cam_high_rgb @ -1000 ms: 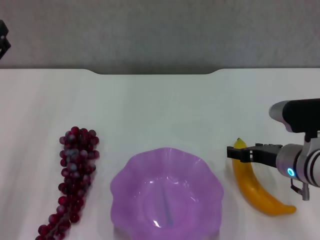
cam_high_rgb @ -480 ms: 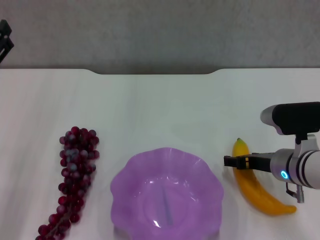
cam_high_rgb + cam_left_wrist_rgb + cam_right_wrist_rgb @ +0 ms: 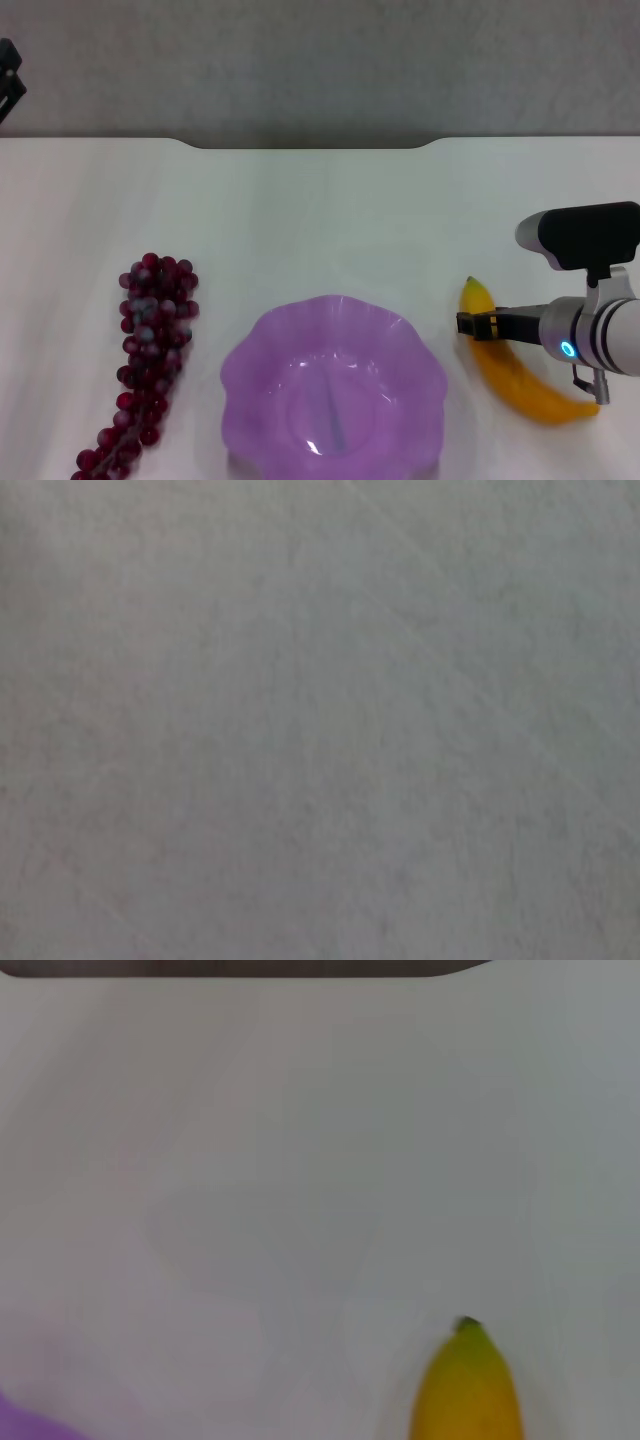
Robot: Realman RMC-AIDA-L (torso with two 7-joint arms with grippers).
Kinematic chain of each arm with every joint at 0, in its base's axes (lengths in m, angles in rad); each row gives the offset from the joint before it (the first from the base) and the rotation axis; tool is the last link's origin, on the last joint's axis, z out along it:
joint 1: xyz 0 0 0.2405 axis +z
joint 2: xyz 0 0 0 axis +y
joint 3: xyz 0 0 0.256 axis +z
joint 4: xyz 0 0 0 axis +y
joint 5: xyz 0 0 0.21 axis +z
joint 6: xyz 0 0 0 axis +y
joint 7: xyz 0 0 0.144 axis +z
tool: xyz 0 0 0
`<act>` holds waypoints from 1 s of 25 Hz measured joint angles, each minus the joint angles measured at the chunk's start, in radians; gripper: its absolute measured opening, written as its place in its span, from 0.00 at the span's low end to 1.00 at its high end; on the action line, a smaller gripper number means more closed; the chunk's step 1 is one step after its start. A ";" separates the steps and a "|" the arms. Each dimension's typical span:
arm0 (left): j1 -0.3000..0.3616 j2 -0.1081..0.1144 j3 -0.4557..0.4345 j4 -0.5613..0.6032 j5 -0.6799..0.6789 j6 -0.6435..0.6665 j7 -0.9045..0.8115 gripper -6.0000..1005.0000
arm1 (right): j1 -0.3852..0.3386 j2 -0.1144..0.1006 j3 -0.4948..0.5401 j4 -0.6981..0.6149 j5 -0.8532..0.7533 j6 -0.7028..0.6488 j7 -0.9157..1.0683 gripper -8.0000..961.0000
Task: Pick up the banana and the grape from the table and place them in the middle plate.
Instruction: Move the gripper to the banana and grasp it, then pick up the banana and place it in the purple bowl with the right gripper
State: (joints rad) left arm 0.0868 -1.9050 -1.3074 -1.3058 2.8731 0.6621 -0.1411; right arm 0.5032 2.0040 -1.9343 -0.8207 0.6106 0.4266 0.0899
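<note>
From the head view, the right gripper [image 3: 472, 325] reaches in from the robot's right, its dark fingers [image 3: 480, 324] widely parted across the upper third of the smooth, curved yellow-orange banana [image 3: 510, 370], whose long axis runs from its greenish tip near the translucent purple scalloped plastic plate [image 3: 333, 388] out toward the near right of the plain white desk [image 3: 320, 210]; whether they actually pinch it I cannot tell. The knobbly dark red-purple grape bunch [image 3: 148, 350] lies lengthwise beyond the plate's other side, nearer the left gripper [image 3: 8, 80], parked at the far left edge with its fingers unreadable. The left wrist view shows only blank grey, and the right wrist view shows the banana's [image 3: 468, 1390] tip on bare desk with a sliver of purple plate [image 3: 20, 1422].
</note>
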 joint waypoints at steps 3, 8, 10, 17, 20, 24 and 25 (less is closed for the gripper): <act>0.000 0.000 0.000 -0.001 0.000 0.000 0.000 0.87 | 0.000 -0.001 0.000 0.004 0.000 0.000 -0.008 0.67; 0.001 0.000 0.001 -0.002 0.000 -0.002 0.000 0.87 | 0.000 -0.001 0.001 0.008 0.006 0.000 -0.032 0.56; 0.002 0.000 0.001 -0.003 0.000 -0.003 0.000 0.87 | 0.002 -0.001 0.003 0.007 0.009 0.005 -0.040 0.54; 0.014 0.003 -0.002 -0.008 0.000 -0.005 0.000 0.87 | -0.035 -0.003 0.075 -0.110 0.002 0.072 -0.118 0.53; 0.013 0.006 0.001 -0.009 0.000 -0.005 0.000 0.87 | -0.087 -0.004 0.158 -0.215 -0.001 0.130 -0.204 0.54; 0.012 0.006 0.002 -0.010 0.000 -0.006 -0.001 0.87 | -0.128 -0.001 0.214 -0.349 -0.002 0.211 -0.281 0.54; 0.013 0.007 0.002 -0.010 0.000 -0.006 -0.001 0.87 | -0.132 -0.002 0.219 -0.387 -0.002 0.235 -0.298 0.54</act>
State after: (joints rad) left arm 0.0995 -1.8981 -1.3049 -1.3161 2.8731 0.6565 -0.1417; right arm 0.3710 2.0025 -1.7153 -1.2075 0.6088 0.6617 -0.2080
